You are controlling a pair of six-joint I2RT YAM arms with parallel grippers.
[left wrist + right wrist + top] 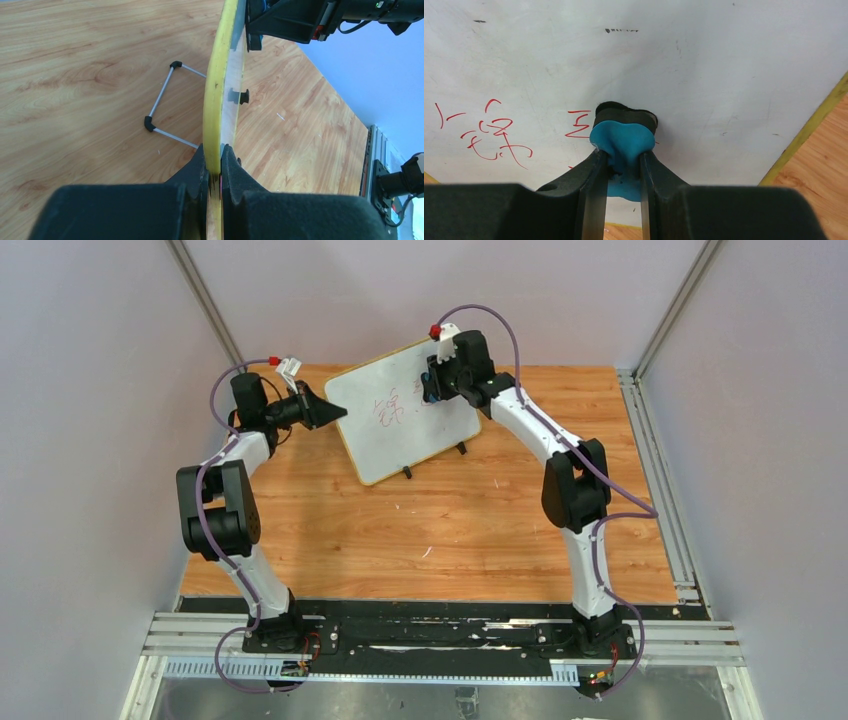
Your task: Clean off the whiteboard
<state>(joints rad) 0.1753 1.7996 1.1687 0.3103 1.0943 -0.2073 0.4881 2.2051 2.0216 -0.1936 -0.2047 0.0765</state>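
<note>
The whiteboard stands tilted at the back of the wooden table, with red handwriting on its face. My left gripper is shut on the board's left edge; the left wrist view shows the yellow frame clamped between my jaws. My right gripper is shut on a small blue eraser with a black felt face, pressed against the board just right of the red writing. Some red strokes sit right beside the eraser.
The board's wire stand and a black foot rest on the wooden table. Grey walls enclose the cell. A metal rail runs along the right side.
</note>
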